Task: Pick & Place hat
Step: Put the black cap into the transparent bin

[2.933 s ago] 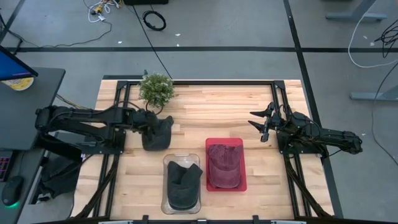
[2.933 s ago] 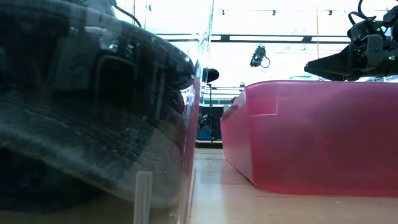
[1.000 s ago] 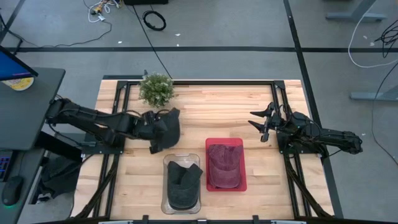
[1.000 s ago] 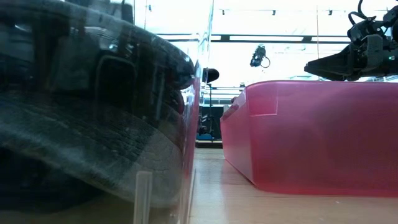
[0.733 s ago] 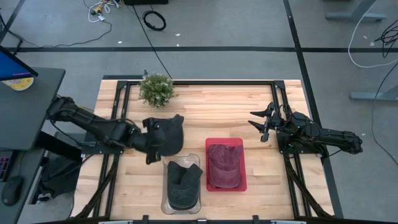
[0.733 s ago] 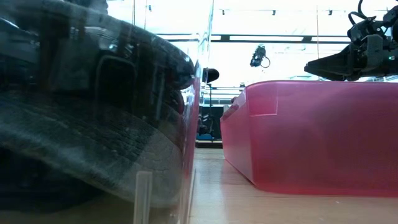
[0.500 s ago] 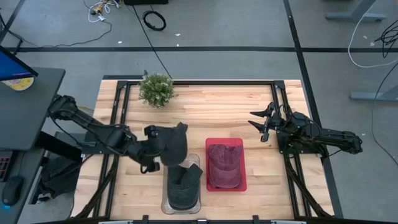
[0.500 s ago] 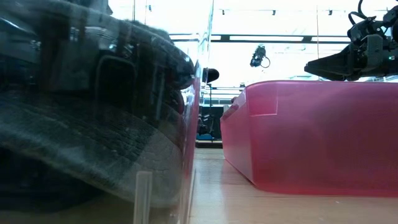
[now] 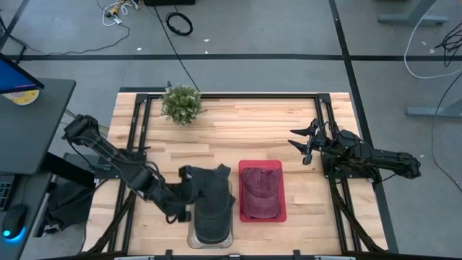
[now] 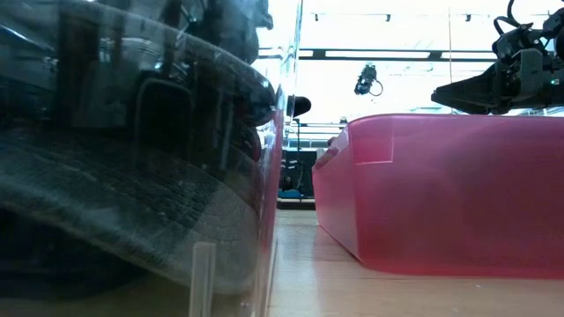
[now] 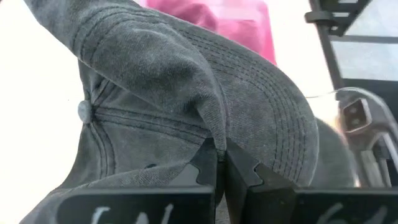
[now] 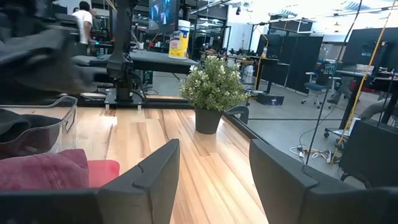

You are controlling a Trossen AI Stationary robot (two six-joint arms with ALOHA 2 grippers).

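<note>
Above the clear bin (image 9: pixel 192 232) at the near middle of the worktop (image 9: pixel 253 130), the left tool (image 9: pixel 189 189) is clamped on a dark grey hat (image 9: pixel 211 189). At the right side, the right tool (image 9: pixel 304 144) waits with its fingers apart, well apart from the red bin (image 9: pixel 279 206) with a maroon hat (image 9: pixel 260 189).

Even overhead light on the table; blown-out backlight and near-field blur low down.

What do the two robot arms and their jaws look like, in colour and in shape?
Both arms are dark, nearly black, built of jointed segments with thin cables along them. The left gripper ends in two flat black jaws with notched inner edges. The right gripper has two broad, smooth, dark grey jaws with rounded corners; from above they look like slim black prongs. No markings can be read.
</note>
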